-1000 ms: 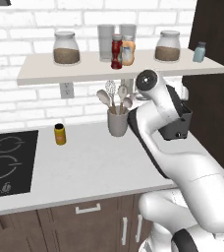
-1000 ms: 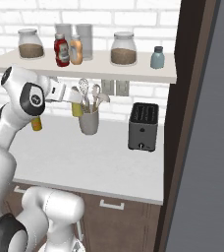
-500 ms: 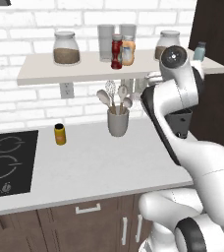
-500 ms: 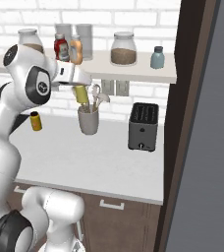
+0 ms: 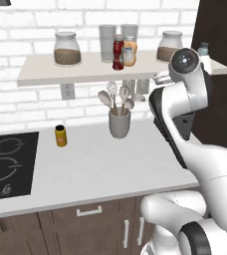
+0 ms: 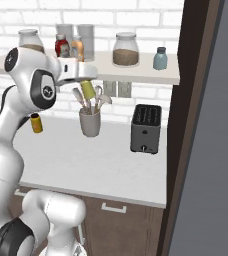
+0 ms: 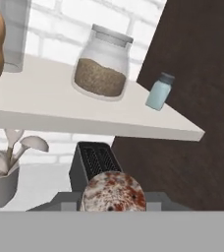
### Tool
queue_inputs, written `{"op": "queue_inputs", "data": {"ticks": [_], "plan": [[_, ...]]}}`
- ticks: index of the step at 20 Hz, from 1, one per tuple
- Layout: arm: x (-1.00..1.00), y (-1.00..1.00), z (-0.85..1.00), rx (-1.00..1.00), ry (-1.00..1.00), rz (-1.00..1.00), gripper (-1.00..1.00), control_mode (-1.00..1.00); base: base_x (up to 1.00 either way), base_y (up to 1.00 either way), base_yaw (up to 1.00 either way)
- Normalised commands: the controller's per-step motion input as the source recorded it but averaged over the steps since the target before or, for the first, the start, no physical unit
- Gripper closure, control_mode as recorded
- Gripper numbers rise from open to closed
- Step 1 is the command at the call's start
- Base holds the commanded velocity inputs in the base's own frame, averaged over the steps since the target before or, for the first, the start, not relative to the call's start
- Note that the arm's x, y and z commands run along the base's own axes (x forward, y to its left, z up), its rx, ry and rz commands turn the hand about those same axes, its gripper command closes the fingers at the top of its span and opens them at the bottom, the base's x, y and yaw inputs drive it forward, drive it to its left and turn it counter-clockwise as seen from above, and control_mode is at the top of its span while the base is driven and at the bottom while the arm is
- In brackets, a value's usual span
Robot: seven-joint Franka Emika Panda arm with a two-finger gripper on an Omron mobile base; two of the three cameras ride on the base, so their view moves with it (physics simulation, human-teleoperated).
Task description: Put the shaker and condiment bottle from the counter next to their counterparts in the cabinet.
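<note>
The shaker, yellow-green, is seen in the upper left of the right base view, clamped in the gripper, whose jaws are closed on its upper end. Its long axis runs nearly vertical, slightly tilted, with the free end hanging down toward the utensil crock; it is held in the air, just below the front edge of the shelf and clear of the counter. In the hand view a speckled round end face of the shaker is seen at the bottom centre, pointing at the camera.

On the shelf, in the left base view, two lidded jars of brown grains are counted, one at the upper left and one at the upper right, with two tall glasses between them. One red condiment bottle stands touching or just beside one orange bottle. One pale blue shaker stands near the shelf's right end.

On the counter one yellow-orange jar with a black lid stands upright at left centre, between the cooktop and the crock.

One black toaster is shown in the right base view, at centre; in the left base view it is partly covered by the arm.
</note>
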Motion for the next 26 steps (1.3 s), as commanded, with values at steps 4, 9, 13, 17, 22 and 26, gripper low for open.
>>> {"op": "queue_inputs", "data": {"ticks": [4, 9, 13, 17, 22, 26], "plan": [[0.0, -0.48, 0.33, -0.03, -0.05, 0.07, 1.0, -1.0, 0.0, 0.0, 0.0], [0.04, -0.22, 0.39, -0.01, 0.0, 0.01, 1.0, -1.0, 0.0, 0.0, 0.0], [0.05, -0.22, 0.34, -0.01, 0.0, 0.0, 1.0, -1.0, 0.0, 0.0, 0.0], [0.0, -0.33, 0.1, 0.0, 0.0, 0.0, 1.0, -1.0, 0.0, 0.0, 0.0], [0.0, -0.33, 0.0, 0.0, 0.0, 0.0, 1.0, -1.0, 0.0, 0.0, 0.0], [-0.07, -0.09, 0.0, 0.0, -0.04, -0.01, 1.0, -1.0, 0.0, 0.0, 0.0]]}}
